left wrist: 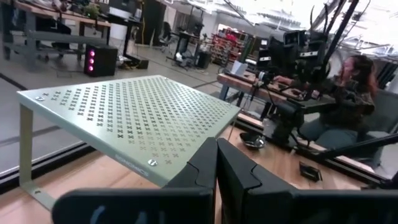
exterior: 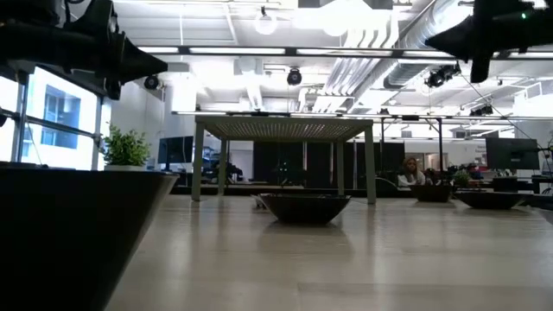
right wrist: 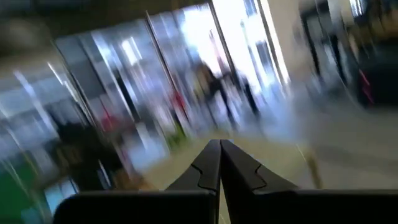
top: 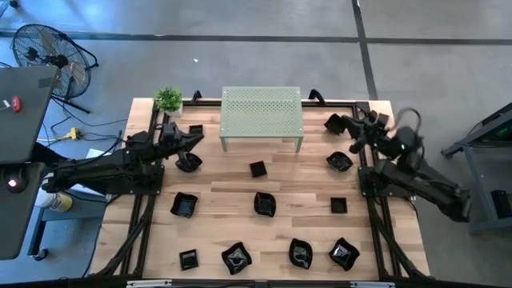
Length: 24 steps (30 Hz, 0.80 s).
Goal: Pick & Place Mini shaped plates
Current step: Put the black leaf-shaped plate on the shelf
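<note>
Several glossy black mini shaped plates lie scattered on the wooden table; one (top: 257,169) is near the middle, another (top: 188,162) lies by the left arm, and a third (top: 339,162) by the right arm. More rest along the near edge, such as one wavy plate (top: 237,257). My left gripper (top: 194,130) hovers at the far left, beside the green rack, shut and empty (left wrist: 216,149). My right gripper (top: 332,122) hovers to the right of the rack, also shut and empty (right wrist: 219,146). In the low view a plate (exterior: 304,207) sits flat on its base.
A pale green perforated rack (top: 262,118) stands on its legs at the far middle of the table. A small potted plant (top: 169,99) sits at the far left corner. Black frame rails (top: 140,224) run along both table sides. A person (left wrist: 354,81) sits beyond the table.
</note>
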Each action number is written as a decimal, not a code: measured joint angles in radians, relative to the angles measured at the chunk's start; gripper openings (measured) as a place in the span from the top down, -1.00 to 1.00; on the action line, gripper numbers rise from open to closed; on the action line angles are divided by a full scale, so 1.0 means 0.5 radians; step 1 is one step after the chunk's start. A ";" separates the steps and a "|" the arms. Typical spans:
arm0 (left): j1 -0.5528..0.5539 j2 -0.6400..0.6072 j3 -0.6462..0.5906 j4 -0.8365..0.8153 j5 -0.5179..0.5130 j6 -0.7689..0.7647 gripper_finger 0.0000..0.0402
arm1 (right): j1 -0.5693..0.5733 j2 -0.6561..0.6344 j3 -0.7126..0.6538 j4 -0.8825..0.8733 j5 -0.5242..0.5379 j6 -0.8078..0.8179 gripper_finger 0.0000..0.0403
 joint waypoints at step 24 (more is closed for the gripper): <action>0.000 0.000 0.004 -0.109 -0.115 0.021 1.00 | 0.108 1.610 0.565 -1.684 -0.312 -0.316 0.75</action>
